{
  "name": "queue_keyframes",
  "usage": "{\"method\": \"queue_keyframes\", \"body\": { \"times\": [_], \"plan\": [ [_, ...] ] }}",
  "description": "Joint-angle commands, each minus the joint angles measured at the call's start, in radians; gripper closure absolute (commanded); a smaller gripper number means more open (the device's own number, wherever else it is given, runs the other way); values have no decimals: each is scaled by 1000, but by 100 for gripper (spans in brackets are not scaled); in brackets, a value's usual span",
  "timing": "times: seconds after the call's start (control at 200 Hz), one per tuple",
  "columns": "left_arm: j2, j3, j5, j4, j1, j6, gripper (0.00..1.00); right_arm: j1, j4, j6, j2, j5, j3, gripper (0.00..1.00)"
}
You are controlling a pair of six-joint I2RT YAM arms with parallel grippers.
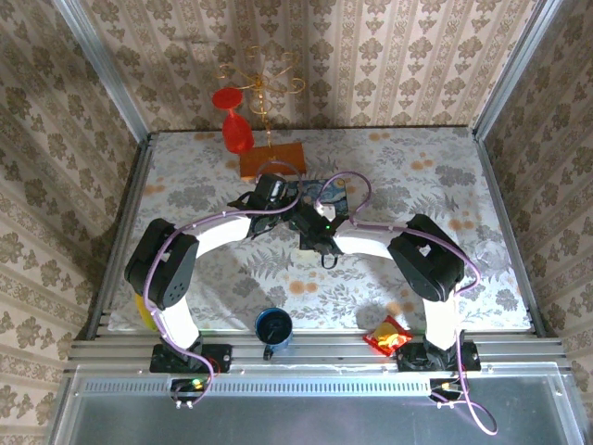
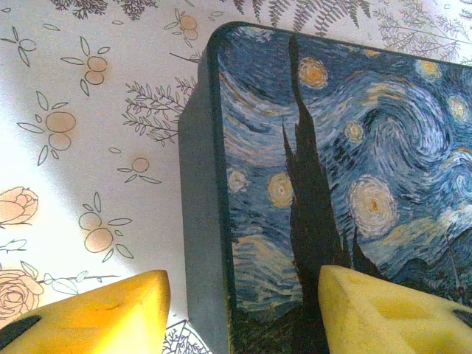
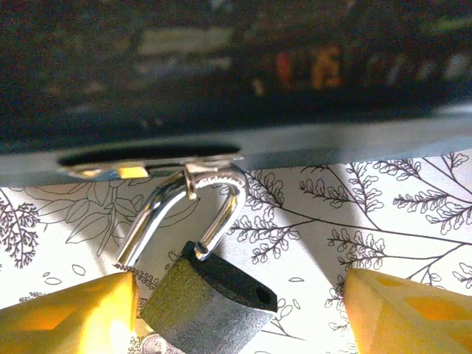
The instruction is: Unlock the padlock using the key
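Observation:
In the right wrist view the small dark padlock hangs by its silvery shackle from a slot in the tin's edge. The shackle is swung open: one leg sits in the body, the other ends free at the left, and its hole in the body is empty. A small silvery round piece peeks from under the body; I cannot tell whether it is the key. My right gripper is open, its yellow fingers either side of the padlock. My left gripper is part shut, straddling the left edge of the blue starry-night tin.
Both arms meet over the tin mid-table. At the back stand a red glass and an orange block with a gold wire stand. A blue mug and a red-yellow snack packet lie at the near edge.

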Motion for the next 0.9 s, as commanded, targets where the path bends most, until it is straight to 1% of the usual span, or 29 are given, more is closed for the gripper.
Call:
{"method": "queue_keyframes", "body": {
  "times": [0.0,0.19,0.425,0.56,0.695,0.895],
  "plan": [
    [6,-30,-7,-51,18,-6,45,6,-70,-6,7,46,13,25],
    [0,-35,-5,-51,26,-6,45,5,-112,14,-20,71,-8,25],
    [-8,-33,-5,-55,30,-4,44,-2,-101,21,-57,67,-49,29],
    [-7,-33,-3,-58,30,-4,44,-6,-60,-7,-86,36,-68,32],
    [-9,-31,0,-61,31,-3,44,-16,23,-47,-123,-29,-99,34],
    [-20,-33,1,-63,32,-1,44,-43,83,-42,-165,-86,-139,34]
  ]
}}
